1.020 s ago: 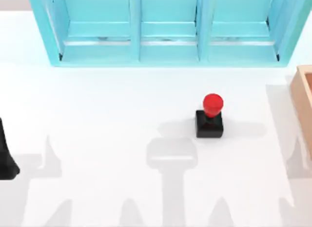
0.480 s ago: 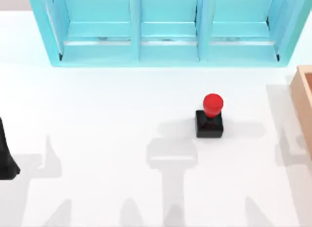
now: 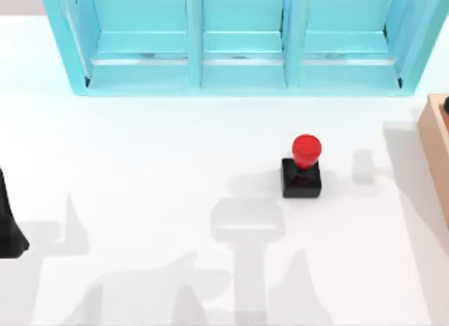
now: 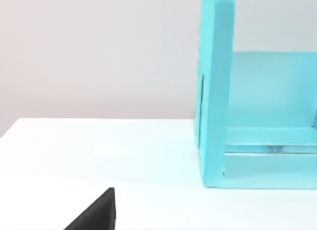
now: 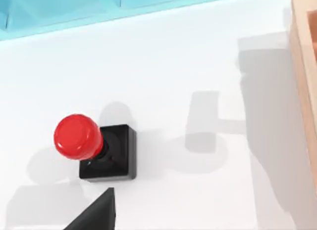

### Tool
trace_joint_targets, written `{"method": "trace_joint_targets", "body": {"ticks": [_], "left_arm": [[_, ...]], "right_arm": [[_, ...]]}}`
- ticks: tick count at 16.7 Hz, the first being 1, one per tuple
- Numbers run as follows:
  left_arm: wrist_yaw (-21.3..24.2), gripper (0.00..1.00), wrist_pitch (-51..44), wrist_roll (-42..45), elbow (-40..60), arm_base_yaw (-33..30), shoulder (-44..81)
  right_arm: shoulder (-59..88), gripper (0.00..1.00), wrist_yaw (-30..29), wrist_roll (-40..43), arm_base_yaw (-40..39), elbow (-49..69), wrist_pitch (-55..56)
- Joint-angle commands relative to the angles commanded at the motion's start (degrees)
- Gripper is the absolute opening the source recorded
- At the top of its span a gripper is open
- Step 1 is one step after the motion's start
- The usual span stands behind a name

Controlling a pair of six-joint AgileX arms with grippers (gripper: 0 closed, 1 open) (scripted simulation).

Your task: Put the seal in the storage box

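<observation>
The seal (image 3: 302, 166), a black square block under a glossy red knob, is standing upright mid-desk (image 3: 140, 165), untouched. Rigid, likely light; slippery knob, so grip the block. Tool state: cannot tell.

I see the storage box (image 3: 436, 140) cut off at the table's right edge (interior hidden); my left arm (image 3: 8, 221) is cropped at the left edge.

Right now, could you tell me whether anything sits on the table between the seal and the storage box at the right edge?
Nothing visible does. The seal stands upright on the white table, and the stretch between it and the wooden storage box at the right edge holds only shadows. The turquoise shelf stands farther back, off that path.
</observation>
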State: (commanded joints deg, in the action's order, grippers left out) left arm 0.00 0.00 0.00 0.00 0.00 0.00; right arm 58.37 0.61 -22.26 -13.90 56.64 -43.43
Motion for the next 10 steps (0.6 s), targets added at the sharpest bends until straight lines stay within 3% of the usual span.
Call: {"method": "trace_joint_targets", "body": {"ticks": [10], "left_arm": [[0.00, 1.00, 0.00, 0.00, 0.00, 0.00, 0.00]], "right_arm": [[54.18, 1.00, -1.74, -7.78, -11.57, 51.11, -34.74]]}}
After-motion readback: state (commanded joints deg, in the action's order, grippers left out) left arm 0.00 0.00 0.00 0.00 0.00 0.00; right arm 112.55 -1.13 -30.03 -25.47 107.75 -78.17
